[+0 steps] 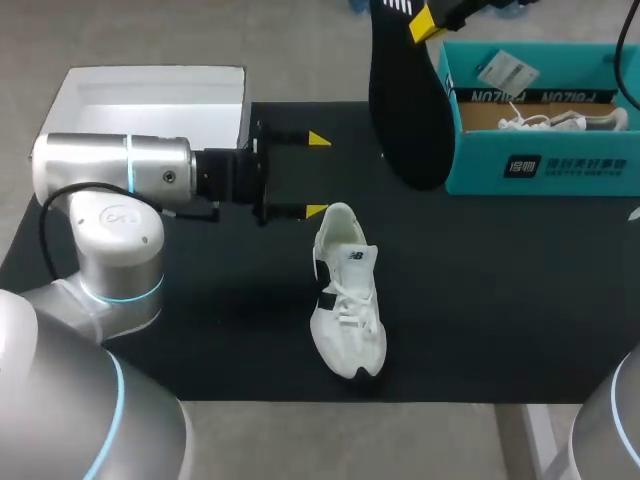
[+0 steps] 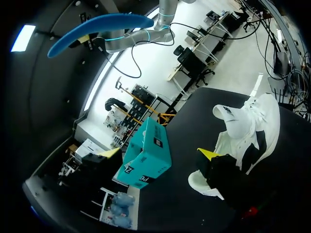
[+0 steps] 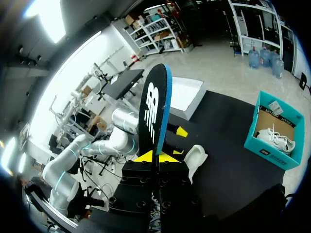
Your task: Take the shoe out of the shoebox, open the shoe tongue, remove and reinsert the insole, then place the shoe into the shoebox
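White box (image 1: 150, 100): open side up at the far left corner, partly off the black mat; probably the lid, set out of the way.
Left pincer (image 1: 317, 175): spread wide and holding nothing. It lies level well above the mat, with its nearer yellow tip higher than the shoe's heel. I judge it is there to take hold of the hanging insole.
Shoe (image 1: 347, 290): white with dark side patches, out of its box and mid-mat. The toe points toward me and the opening faces up, ready to take the insole back.
Insole (image 1: 405, 100): black with a blue rim, lifted clear and hanging upright, well apart from the shoe. So removal looks done and reinsertion is due.
Right pincer (image 1: 430, 20): pressed onto one end of the insole, one yellow tip on each face.
Teal shoebox (image 1: 540, 165): open at the far right, with a second shoe (image 1: 555, 122) inside, close enough for the last step.
Surface: the black mat (image 1: 500, 280) is flat and dull, and the shoe shows plainly against it.
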Action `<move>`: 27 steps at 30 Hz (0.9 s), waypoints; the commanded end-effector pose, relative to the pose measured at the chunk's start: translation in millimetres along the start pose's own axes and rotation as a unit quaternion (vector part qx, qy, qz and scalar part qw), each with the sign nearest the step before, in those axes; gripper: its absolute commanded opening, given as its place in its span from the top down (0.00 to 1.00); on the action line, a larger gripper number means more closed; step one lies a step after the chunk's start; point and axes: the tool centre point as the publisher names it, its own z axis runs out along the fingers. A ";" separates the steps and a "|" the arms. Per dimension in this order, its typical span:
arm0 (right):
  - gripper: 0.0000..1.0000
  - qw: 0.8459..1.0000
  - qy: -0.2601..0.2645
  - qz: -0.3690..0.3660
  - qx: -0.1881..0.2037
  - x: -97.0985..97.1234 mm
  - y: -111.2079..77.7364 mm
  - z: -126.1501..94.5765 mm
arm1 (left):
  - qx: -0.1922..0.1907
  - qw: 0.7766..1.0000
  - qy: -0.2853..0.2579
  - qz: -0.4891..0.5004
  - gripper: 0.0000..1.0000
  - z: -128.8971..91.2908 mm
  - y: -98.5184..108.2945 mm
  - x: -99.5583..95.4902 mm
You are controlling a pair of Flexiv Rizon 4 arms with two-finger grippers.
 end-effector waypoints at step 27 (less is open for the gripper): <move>1.00 1.000 -0.001 0.001 0.001 0.0 1.6 1.5 | 0.097 0.988 -0.047 0.108 0.00 45.2 -19.8 -44.0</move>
